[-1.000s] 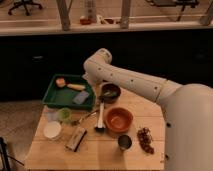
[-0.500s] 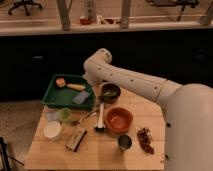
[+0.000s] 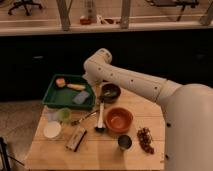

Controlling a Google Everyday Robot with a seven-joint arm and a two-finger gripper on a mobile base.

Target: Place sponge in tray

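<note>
**Sponge (image 3: 81, 97) lies in the tray (image 3: 52, 98); gripper (image 3: 94, 84) at the tray's right rim**

At the front edge of the wooden table (image 3: 100, 155) stands a small dark cup (image 3: 124, 142). Just to its right lies a dark red cluster (image 3: 145, 139), possibly grapes, though the view is too soft to be sure. To the left of the cup lies a flat rectangular block (image 3: 76, 138), set at an angle, and further left sits a white round container (image 3: 52, 130).

Mid-table, the orange bowl (image 3: 119, 119) sits right of centre. A long-handled brush (image 3: 100, 120) lies just beside its left edge, and a pale green cup (image 3: 63, 114) stands near the tray's front rim.

Further back, the dark green tray takes up the table's left rear part. The blue-grey sponge rests flat inside it, near the front right corner. A yellow oblong piece (image 3: 76, 87) lies behind the sponge, and a small orange lump (image 3: 60, 82) sits toward the back left. A dark bowl (image 3: 110, 92) stands right of the tray.

The white arm (image 3: 135, 82) reaches in from the right and bends down at its elbow. The gripper hangs between the tray's right rim and the dark bowl, apart from the sponge. Whether it is spread or closed, I cannot tell.
</note>
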